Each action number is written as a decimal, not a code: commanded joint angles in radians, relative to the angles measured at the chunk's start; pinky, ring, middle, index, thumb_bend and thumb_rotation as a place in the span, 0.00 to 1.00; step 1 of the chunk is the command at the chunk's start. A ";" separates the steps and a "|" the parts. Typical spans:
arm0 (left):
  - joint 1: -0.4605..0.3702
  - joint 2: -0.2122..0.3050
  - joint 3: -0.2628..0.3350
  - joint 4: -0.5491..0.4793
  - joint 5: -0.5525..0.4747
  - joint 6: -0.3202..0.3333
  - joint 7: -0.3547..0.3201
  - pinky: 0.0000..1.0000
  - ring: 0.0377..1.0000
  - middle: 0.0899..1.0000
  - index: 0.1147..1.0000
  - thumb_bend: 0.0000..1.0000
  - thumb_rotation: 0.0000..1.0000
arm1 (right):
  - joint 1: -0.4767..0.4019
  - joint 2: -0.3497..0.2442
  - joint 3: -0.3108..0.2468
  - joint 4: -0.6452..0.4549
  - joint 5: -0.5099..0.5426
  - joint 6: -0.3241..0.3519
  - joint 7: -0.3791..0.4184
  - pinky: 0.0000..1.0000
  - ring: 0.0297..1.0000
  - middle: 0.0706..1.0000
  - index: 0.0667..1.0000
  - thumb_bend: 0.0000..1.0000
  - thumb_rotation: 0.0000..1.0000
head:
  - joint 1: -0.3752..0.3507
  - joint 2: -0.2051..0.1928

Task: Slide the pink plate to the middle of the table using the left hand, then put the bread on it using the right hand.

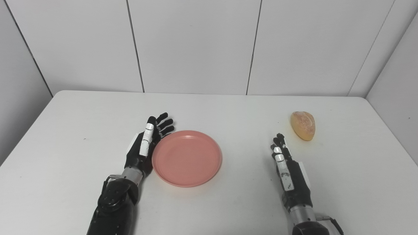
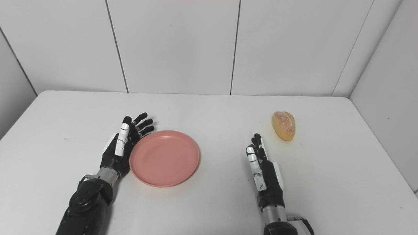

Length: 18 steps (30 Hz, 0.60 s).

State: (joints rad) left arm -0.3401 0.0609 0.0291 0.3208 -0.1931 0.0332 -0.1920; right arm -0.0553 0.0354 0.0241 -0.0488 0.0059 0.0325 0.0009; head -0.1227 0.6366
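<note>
Left eye view
Table: you see a white table (image 1: 81, 124) set against white wall panels.
Pink plate: your pink plate (image 1: 186, 158) lies flat near the middle of the table, a little left of centre, with nothing on it.
Left hand: your left hand (image 1: 146, 145) stands on edge, its palm pressed to the plate's left rim and touching it. The fingers (image 1: 164, 122) are stretched out and spread past the far-left edge of the rim; they grasp nothing.
Bread: the bread (image 1: 303, 125), a golden oval roll, lies on the right side of the table, well apart from the plate.
Right hand: your right hand (image 1: 287, 173) is edge-on, fingers straight and close together, pointing toward the bread but clear of it. It holds nothing.

Right eye view
Pink plate: here too it sits flat, with the left hand against its left rim.
Bread: the roll lies beyond and to the right of the right hand's fingertips (image 2: 256, 138), with bare table between them.
Right hand: extended, empty, near the table's front.
</note>
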 commanded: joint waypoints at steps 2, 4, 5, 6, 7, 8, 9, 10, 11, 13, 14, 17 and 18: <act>0.010 -0.012 -0.020 0.000 0.013 0.000 -0.005 0.86 0.88 0.88 0.87 0.80 0.99 | -0.035 -0.001 -0.006 -0.019 0.015 -0.044 0.006 1.00 0.98 0.98 0.99 0.65 0.91 | 0.000 -0.001; 0.016 -0.016 -0.032 -0.013 0.021 0.006 -0.004 0.87 0.89 0.89 0.88 0.82 1.00 | -0.035 -0.001 -0.005 -0.019 0.019 -0.046 0.008 1.00 0.98 0.99 1.00 0.64 0.92 | -0.008 0.002; 0.019 -0.019 -0.036 -0.019 0.022 0.011 -0.004 0.87 0.89 0.89 0.89 0.83 1.00 | -0.035 -0.001 -0.004 -0.020 0.017 -0.047 0.006 1.00 0.98 0.98 1.00 0.64 0.92 | -0.011 0.002; 0.021 -0.020 -0.039 -0.024 0.023 0.014 -0.004 0.88 0.90 0.90 0.90 0.83 1.00 | -0.035 -0.001 -0.003 -0.021 0.015 -0.047 0.005 1.00 0.98 0.98 1.00 0.63 0.92 | -0.011 0.004; 0.026 -0.024 -0.042 -0.034 0.026 0.020 -0.002 0.88 0.90 0.90 0.90 0.82 1.00 | -0.035 -0.001 -0.003 -0.021 0.014 -0.045 0.002 1.00 0.98 0.98 1.00 0.63 0.92 | -0.012 0.004; 0.033 -0.029 -0.046 -0.047 0.028 0.028 0.002 0.89 0.91 0.90 0.90 0.82 1.00 | -0.036 0.000 -0.002 -0.021 0.012 -0.045 0.001 1.00 0.97 0.98 0.99 0.64 0.92 | -0.012 0.004; 0.039 -0.034 -0.050 -0.059 0.030 0.034 0.006 0.89 0.91 0.91 0.91 0.82 1.00 | -0.036 0.000 -0.002 -0.019 0.010 -0.045 -0.001 1.00 0.97 0.98 0.99 0.64 0.92 | -0.013 0.005; 0.045 -0.038 -0.053 -0.069 0.032 0.039 0.008 0.89 0.91 0.91 0.91 0.81 1.00 | -0.037 0.000 -0.001 -0.018 0.007 -0.045 -0.002 1.00 0.97 0.98 0.99 0.65 0.93 | -0.014 0.005; 0.050 -0.041 -0.056 -0.077 0.032 0.041 0.010 0.89 0.91 0.91 0.91 0.81 1.00 | -0.037 0.000 0.000 -0.017 0.006 -0.046 -0.003 1.00 0.97 0.98 0.99 0.65 0.93 | -0.015 0.005; 0.058 -0.045 -0.059 -0.090 0.033 0.048 0.011 0.89 0.91 0.91 0.91 0.79 1.00 | -0.038 0.002 0.001 -0.017 0.004 -0.046 -0.005 1.00 0.97 0.98 0.99 0.66 0.92 | -0.018 0.006; 0.065 -0.050 -0.061 -0.100 0.033 0.050 0.013 0.89 0.91 0.91 0.91 0.79 1.00 | -0.038 0.003 0.001 -0.016 0.003 -0.047 -0.006 1.00 0.97 0.98 0.99 0.66 0.92 | -0.021 0.005; 0.081 -0.057 -0.069 -0.121 0.036 0.052 0.014 0.90 0.92 0.91 0.92 0.78 1.00 | -0.038 0.006 0.002 -0.018 0.002 -0.045 -0.007 1.00 0.97 0.98 0.99 0.66 0.92 | -0.022 0.006; 0.086 -0.058 -0.072 -0.126 0.035 0.052 0.012 0.90 0.92 0.92 0.92 0.77 1.00 | -0.037 0.006 0.003 -0.020 0.001 -0.044 -0.007 1.00 0.97 0.98 0.99 0.66 0.92 | -0.024 0.006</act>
State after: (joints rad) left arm -0.2605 0.0088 -0.0351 0.2061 -0.1682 0.0629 -0.1801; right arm -0.0575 0.0346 0.0244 -0.0450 0.0166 0.0321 -0.0027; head -0.1457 0.6427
